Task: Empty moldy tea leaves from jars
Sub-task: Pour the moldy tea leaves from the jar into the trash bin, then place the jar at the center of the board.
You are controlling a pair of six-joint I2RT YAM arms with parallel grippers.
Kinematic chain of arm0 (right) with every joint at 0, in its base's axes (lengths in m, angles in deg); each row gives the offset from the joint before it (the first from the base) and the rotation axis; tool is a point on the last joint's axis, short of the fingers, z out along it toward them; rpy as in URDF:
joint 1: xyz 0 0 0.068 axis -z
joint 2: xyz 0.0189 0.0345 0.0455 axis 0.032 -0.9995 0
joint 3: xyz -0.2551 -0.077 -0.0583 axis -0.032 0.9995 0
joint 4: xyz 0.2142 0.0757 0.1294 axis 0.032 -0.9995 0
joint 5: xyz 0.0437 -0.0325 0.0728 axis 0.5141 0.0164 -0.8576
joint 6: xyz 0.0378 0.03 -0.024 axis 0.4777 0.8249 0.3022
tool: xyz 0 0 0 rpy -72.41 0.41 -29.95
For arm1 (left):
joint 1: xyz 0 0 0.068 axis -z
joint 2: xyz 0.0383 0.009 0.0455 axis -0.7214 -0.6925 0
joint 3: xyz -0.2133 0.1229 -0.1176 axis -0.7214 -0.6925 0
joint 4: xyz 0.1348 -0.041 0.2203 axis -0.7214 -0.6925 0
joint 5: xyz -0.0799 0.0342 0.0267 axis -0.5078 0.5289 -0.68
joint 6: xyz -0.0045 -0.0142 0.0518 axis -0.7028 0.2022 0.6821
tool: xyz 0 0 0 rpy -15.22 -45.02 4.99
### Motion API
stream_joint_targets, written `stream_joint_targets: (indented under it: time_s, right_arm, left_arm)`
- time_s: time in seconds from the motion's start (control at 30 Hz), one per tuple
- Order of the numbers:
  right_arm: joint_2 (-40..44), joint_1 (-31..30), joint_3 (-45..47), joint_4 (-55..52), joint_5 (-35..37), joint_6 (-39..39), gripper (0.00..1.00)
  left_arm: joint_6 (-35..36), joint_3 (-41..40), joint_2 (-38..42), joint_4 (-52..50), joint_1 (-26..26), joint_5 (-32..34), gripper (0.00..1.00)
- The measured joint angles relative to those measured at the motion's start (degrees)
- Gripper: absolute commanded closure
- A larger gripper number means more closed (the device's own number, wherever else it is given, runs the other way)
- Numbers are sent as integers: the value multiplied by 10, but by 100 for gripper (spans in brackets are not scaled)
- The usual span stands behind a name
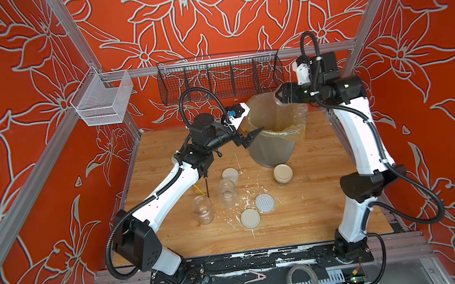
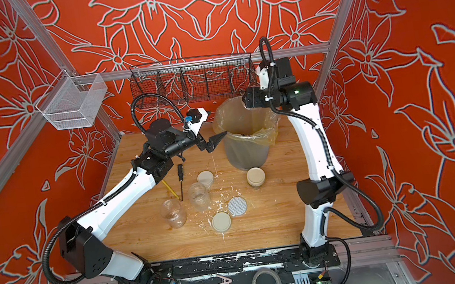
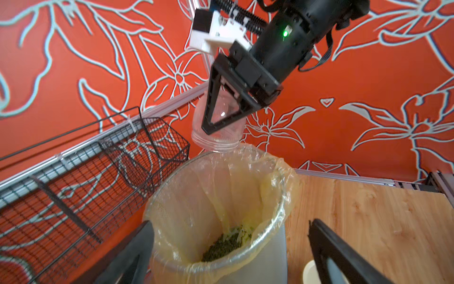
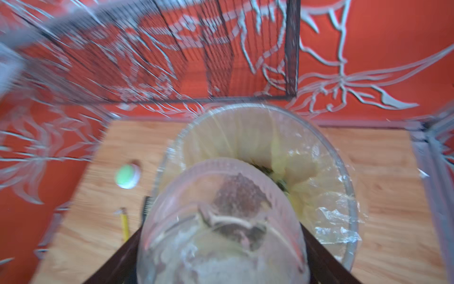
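Jar (image 3: 216,141) tipped mouth-down over lined grey bin (image 3: 270,260), clamped in right gripper (image 3: 222,120), bin directly beneath. Left gripper (image 1: 254,137) spread wide, empty, just beside bin rim. Moldy tea leaves (image 3: 223,246) heaped in liner (image 3: 196,196) below both grippers.

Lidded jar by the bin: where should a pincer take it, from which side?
Likely the glass wall under the cream lid, pincer level, from the near or right side: the lidded jar stands upright, and the bin crowds its far side.
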Motion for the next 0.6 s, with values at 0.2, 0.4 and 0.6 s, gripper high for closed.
stream_joint_targets:
  time_s: [0.2, 0.4, 0.6]
  right_arm:
    - [99, 9, 132, 119, -133, 95, 79]
    - [148, 8, 261, 233, -238, 185, 79]
    - [174, 8, 334, 321, -306, 256, 79]
  left_arm:
    - [20, 60, -58, 55, 0, -35, 3]
    - [43, 108, -82, 86, 0, -59, 3]
    - [53, 127, -83, 103, 0, -85, 3]
